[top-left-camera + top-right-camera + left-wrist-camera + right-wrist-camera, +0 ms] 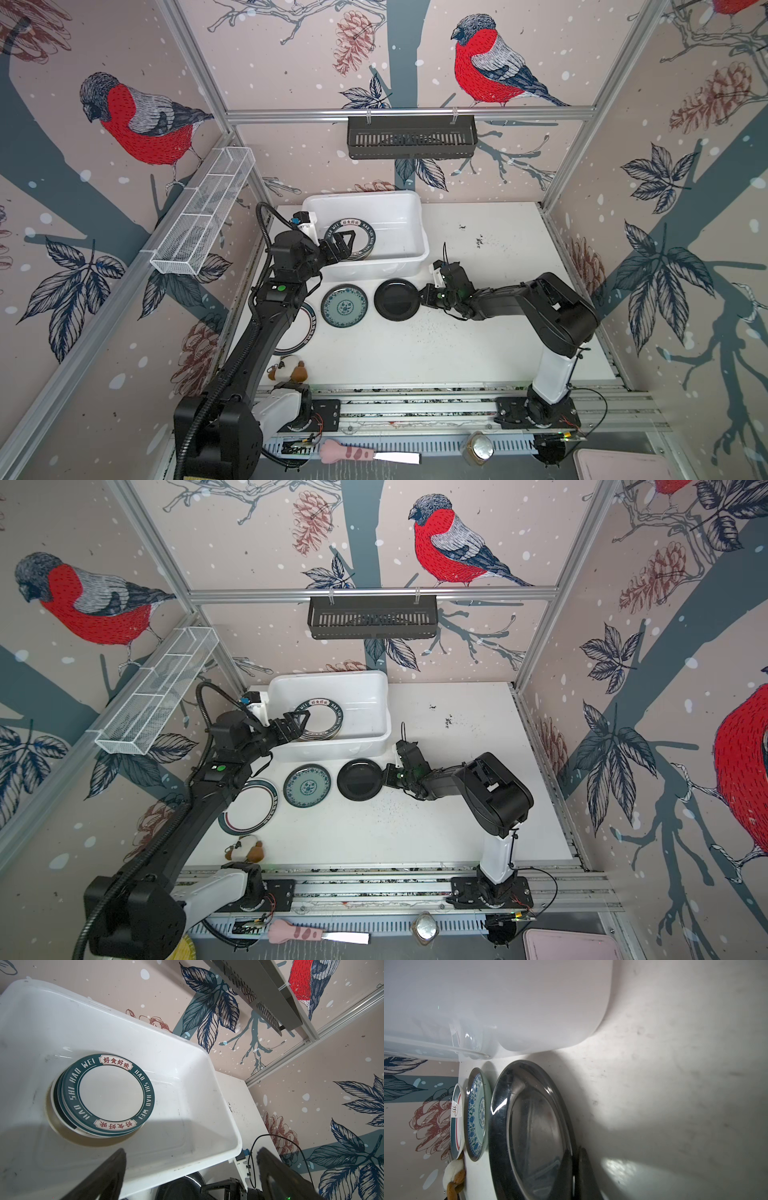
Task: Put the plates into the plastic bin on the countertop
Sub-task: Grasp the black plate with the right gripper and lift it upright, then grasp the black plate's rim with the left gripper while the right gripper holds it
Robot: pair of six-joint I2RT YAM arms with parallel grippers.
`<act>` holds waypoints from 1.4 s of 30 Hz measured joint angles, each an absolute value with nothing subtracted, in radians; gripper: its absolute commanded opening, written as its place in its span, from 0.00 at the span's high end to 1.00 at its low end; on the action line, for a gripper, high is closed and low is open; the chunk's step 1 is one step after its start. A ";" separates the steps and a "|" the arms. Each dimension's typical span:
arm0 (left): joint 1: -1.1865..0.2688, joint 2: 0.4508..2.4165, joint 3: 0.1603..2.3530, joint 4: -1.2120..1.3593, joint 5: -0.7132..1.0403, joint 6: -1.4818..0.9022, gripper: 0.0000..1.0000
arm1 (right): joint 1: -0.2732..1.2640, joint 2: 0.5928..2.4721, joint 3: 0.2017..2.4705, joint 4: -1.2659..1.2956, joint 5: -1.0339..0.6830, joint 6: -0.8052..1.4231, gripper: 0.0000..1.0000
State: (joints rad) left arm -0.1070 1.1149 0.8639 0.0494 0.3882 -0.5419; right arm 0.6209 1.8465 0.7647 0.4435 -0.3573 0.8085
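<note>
At the far left in both top views, a white wire rack (pixel 203 216) hangs on the side wall. The left end effector (pixel 345 240) hovers over the near left part of the plastic bin (pixel 405 220), its jaws spread wide and holding nothing. The left wrist view shows both dark fingers (pixel 116 1165) apart above the bin's near wall. Inside the bin, towards its left end, a stack of plates (pixel 112 1095) lies flat; the topmost is white with a dark teal lettered rim.

In front of the bin, three more plates lie in a row on the white counter (pixel 478 340). A lettered-rim plate (pixel 253 808) is partly hidden under the left arm, a teal patterned plate (pixel 344 306) lies just beside it, and then comes a black plate (pixel 395 300). A small plush toy (pixel 291 370) sits near the counter's front edge, close to the lettered-rim plate.

The right end effector (pixel 424 296) is clamped on the black plate's right rim. The right wrist view shows one finger inside the rim and one outside, close together. The black plate lies outside the bin, near its front wall.
</note>
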 measured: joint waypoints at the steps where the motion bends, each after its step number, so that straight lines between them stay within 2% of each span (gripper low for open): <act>1: -0.107 1.115 0.863 0.049 0.388 -0.542 0.03 | 0.620 1.840 0.758 0.443 -0.353 0.809 0.97; 9: -0.107 1.115 0.838 0.067 0.387 -0.542 0.03 | 0.597 1.737 0.671 0.426 -0.283 0.809 0.99; 13: -0.107 1.114 0.822 0.093 0.389 -0.542 0.08 | 0.571 1.641 0.609 0.403 -0.237 0.809 1.00; 20: -0.127 1.127 0.810 0.140 0.399 -0.545 0.10 | 0.471 1.456 0.527 0.345 -0.152 0.800 1.00; 25: -0.184 1.150 0.811 0.150 0.398 -0.547 0.11 | 0.329 1.341 0.506 0.270 -0.100 0.768 1.00; 32: -0.276 1.205 0.820 0.178 0.390 -0.561 0.15 | 0.205 1.136 0.533 0.162 -0.099 0.727 1.00; 37: -0.367 1.298 0.859 0.229 0.392 -0.572 0.20 | 0.192 1.002 0.578 0.136 -0.118 0.725 1.00; 42: -0.447 1.417 0.935 0.287 0.443 -0.572 0.30 | 0.205 0.971 0.597 0.100 -0.164 0.730 1.00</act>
State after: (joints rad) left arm -0.4473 1.4174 0.9352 0.2871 0.4431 -0.5724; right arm 0.2047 0.9714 0.5968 0.0998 -0.1642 0.7296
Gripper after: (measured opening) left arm 0.721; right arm 0.081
